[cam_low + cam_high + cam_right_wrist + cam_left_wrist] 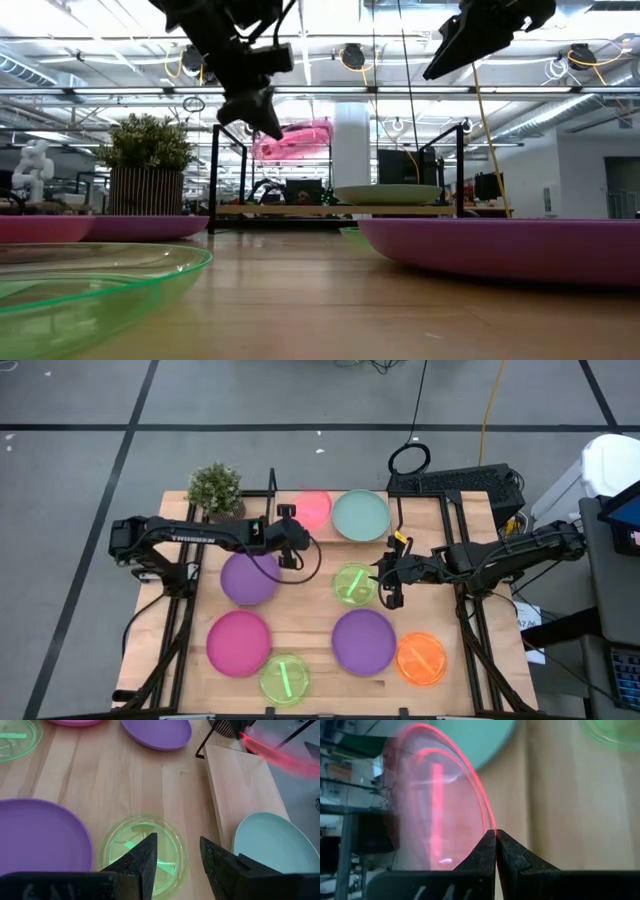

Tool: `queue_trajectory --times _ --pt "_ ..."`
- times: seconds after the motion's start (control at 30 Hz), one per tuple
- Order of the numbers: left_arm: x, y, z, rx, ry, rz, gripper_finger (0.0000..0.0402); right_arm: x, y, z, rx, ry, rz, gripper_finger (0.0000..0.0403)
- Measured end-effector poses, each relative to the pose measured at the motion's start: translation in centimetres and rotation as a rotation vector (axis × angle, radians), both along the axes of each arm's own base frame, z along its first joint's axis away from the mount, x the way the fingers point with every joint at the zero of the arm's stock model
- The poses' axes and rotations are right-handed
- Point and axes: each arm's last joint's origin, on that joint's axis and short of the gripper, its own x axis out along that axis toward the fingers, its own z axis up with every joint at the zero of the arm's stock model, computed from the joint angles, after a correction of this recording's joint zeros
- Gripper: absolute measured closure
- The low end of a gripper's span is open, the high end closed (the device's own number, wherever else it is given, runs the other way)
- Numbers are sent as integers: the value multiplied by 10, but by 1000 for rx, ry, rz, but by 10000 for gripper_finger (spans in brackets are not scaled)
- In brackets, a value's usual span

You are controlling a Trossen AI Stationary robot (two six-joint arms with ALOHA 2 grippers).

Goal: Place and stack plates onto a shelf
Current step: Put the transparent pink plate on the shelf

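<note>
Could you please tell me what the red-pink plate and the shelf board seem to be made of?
The red-pink plate looks like translucent glossy plastic: the room shows through it. The shelf board appears to be pale wood with a matte finish and visible grain, probably unvarnished.

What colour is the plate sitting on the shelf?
Pale teal: the round opaque teal plate on the light-wood shelf, clearest in the high view.
</note>
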Motion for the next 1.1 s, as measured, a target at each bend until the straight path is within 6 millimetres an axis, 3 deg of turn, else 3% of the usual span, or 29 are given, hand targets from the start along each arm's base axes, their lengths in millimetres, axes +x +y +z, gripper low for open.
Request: queue_trajectory --times 0.63,1.1 --pt "16 23 -54 -37 140 81 398 0 0 0 1 2 1 273" --pt "16 37 -69 -66 161 167 398 0 0 0 -1 2 3 273"
